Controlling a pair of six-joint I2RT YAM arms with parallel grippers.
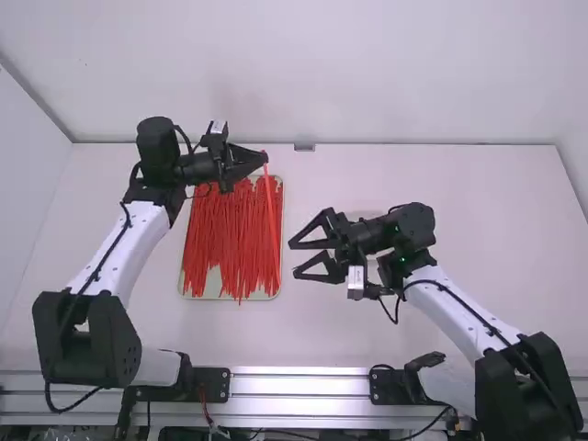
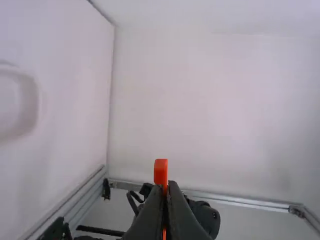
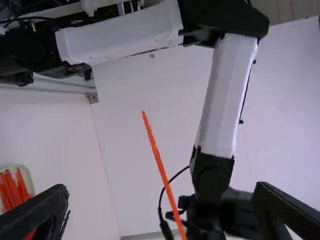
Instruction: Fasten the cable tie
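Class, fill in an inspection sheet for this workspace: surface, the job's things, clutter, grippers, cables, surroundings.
Surface: white table, carrying one flat tray.
Job's things: heap of red cable ties on the tray; a single tie pinched in the left gripper.
Clutter: nothing seen.
Grippers: left gripper shut on the single tie, at the tray's far end; right gripper open and empty, just right of the tray.
Cables: black cable loops beside the right arm's wrist.
Surroundings: white walls; metal rail along the near edge.
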